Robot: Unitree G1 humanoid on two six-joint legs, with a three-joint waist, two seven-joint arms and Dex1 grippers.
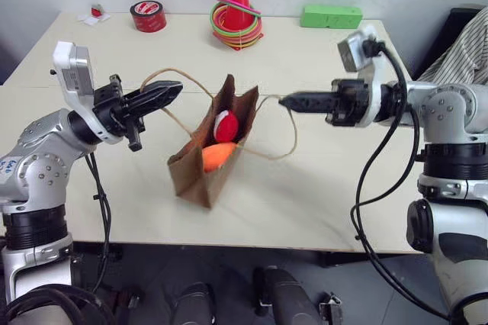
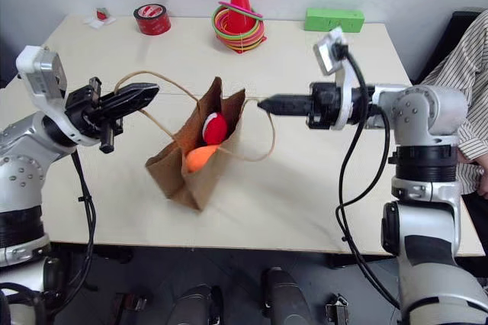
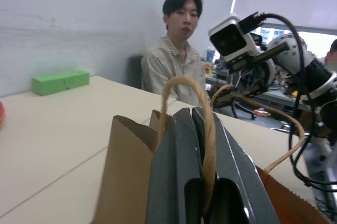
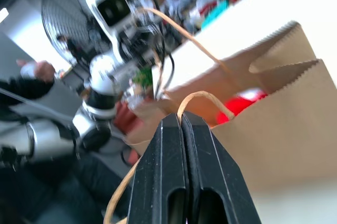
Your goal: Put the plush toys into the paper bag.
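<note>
1. Toys sit inside already: you can see the orange plush toy (image 1: 215, 156) and the red-and-white plush toy (image 1: 226, 126) down in the mouth of the paper bag (image 1: 200, 171), which hangs just above the table (image 1: 320, 195) between your two arms.

2. Your left gripper (image 1: 169, 93) has its fingers pressed together on the near handle loop (image 1: 180, 75); the left wrist view shows the cord pinched between the pads.

3. Your right gripper (image 1: 290, 100) has its fingers shut on the far handle loop (image 1: 284, 142), with the cord arching out just at the tips in the right wrist view.

4. Risk: pull the two handles further apart and you may tear the twisted paper cord from the bag wall, since the load lands on its glued ends.

5. Risk: lift unevenly and the bag, already leaning, may tip so that a toy rolls out of the open mouth.

6. Risk: the right-hand grip looks shallow, so the cord could slip free if you jerk.

7. Keep clear of the cone with rings (image 1: 238, 14) behind.
</note>
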